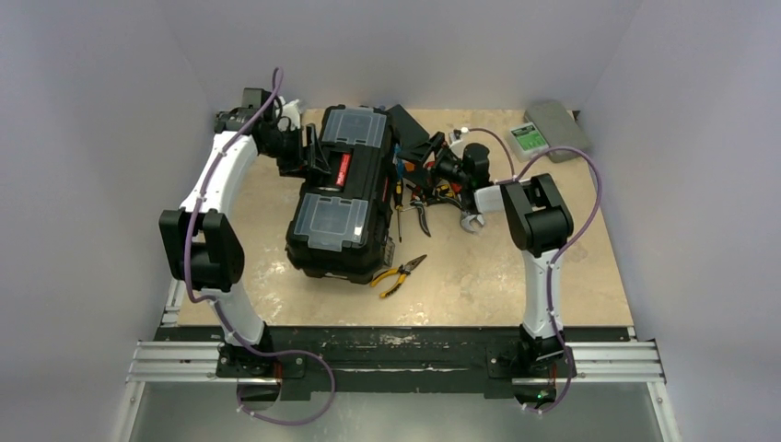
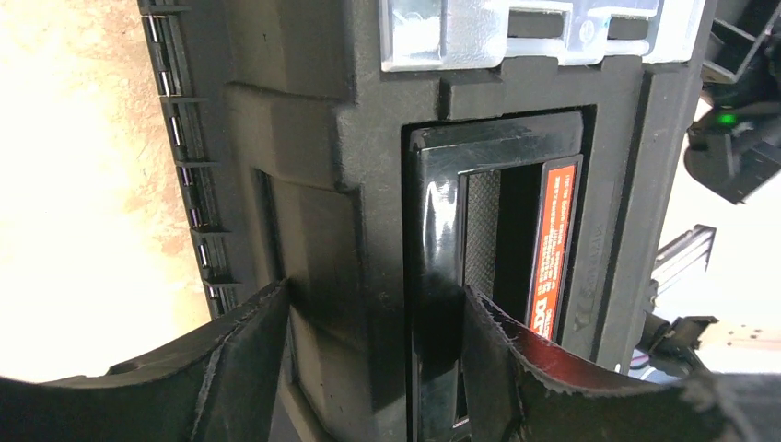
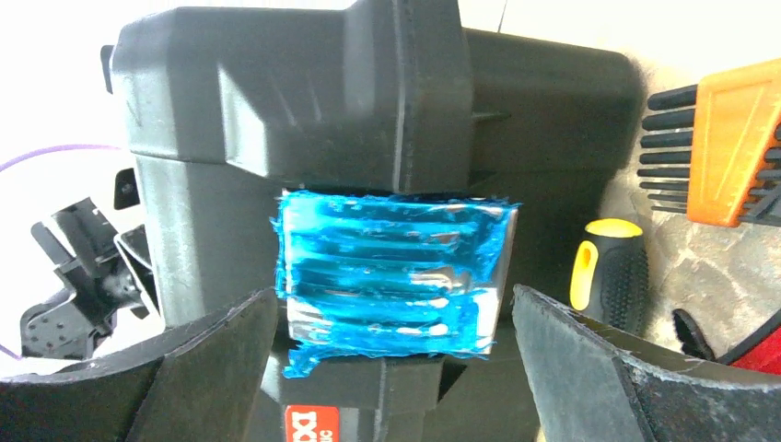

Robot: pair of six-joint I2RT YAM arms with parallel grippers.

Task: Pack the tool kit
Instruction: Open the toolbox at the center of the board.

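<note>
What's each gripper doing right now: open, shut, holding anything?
Left gripper: jaws straddle the toolbox lid at its handle; grip cannot be told.
Right gripper: open, empty, facing the toolbox's blue-taped latch.

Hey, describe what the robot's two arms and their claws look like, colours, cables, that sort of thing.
The left arm and right arm match: white tubular links between chunky black joint housings, on black bases. A purple cable loops loosely along each. A small green light glows near the right wrist. The left claw and right claw have two broad black fingers with rough, frayed edges.
</note>
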